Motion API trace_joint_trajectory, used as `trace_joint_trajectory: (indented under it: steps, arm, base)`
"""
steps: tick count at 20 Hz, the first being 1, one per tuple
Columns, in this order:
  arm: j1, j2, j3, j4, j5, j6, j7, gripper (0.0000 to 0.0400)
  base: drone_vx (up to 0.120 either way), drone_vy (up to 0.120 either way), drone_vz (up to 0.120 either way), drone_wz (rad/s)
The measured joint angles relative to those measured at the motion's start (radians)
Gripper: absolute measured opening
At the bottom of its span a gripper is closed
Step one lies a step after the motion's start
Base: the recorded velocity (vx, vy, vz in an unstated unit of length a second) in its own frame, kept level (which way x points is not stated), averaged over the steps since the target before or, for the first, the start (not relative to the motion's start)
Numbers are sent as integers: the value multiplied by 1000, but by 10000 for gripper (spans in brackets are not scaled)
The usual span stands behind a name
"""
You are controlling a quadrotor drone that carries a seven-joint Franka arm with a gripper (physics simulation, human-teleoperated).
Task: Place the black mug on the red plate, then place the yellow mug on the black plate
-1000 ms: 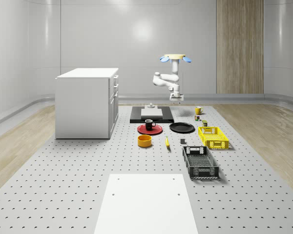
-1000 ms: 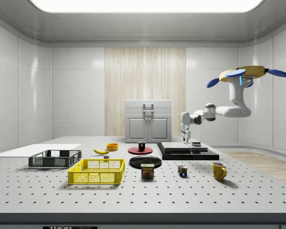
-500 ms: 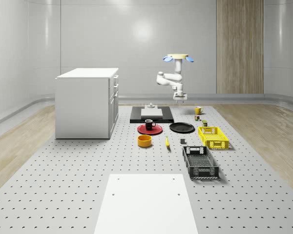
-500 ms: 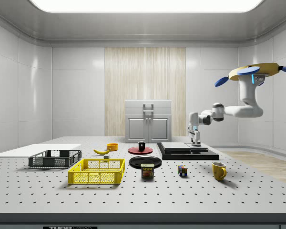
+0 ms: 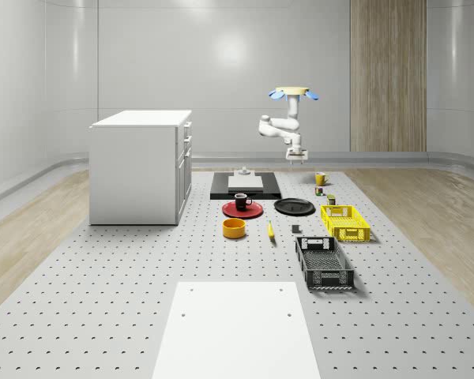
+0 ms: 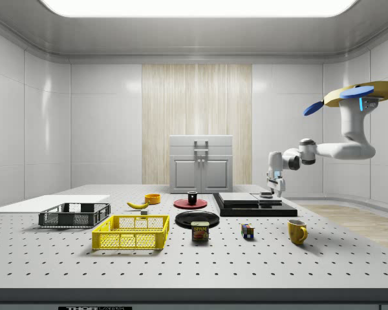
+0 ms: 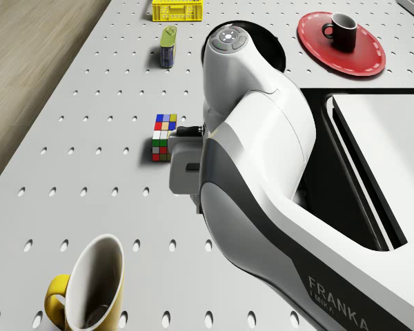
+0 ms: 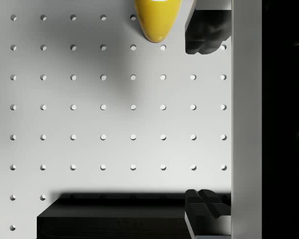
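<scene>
The black mug (image 5: 242,200) stands upright on the red plate (image 5: 242,211); both also appear in the drone view, the mug (image 7: 339,26) on the plate (image 7: 310,36). Beside it the black plate (image 5: 294,207) lies bare. The yellow mug (image 5: 321,178) stands upright on the table near the far right, also seen from the side (image 6: 297,231) and from the drone (image 7: 90,289). The drone (image 5: 292,92) hovers high above the table's far end. My gripper (image 5: 295,156) hangs open and holds nothing, in the air between the black platform and the yellow mug (image 8: 157,20), with its fingertips (image 8: 204,35) wide apart.
A black platform (image 5: 245,186) with a white block lies just beside the gripper. A Rubik's cube (image 7: 163,138), a can (image 7: 168,45) and a yellow crate (image 5: 344,222) sit near the yellow mug. A white cabinet (image 5: 141,166), an orange bowl (image 5: 235,228) and a black crate (image 5: 324,263) stand farther off.
Drone and arm have shifted toward the whole-scene view's right, carrying the open gripper from over the black platform's edge toward the yellow mug. The mugs and plates stayed put.
</scene>
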Motion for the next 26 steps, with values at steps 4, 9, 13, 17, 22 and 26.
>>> trace_joint_trajectory:
  steps: [4, 9, 13, 17, 22, 26]
  arm:
    - [0, 0, 0, 0, 0, 0, 0, 400]
    - [0, 0, 0, 0, 0, 0, 0, 400]
    - [0, 0, 0, 0, 0, 0, 0, 400]
    - [0, 0, 0, 0, 0, 0, 0, 400]
    - [0, 0, 0, 0, 0, 0, 0, 400]
    - [0, 0, 0, 0, 0, 0, 0, 400]
  base:
    - [-90, 120, 0, 0]
    - [0, 120, -72, 0]
    - [0, 120, -120, 0]
    - [0, 120, -120, 0]
    - [0, 120, 0, 0]
    - [0, 120, 0, 0]
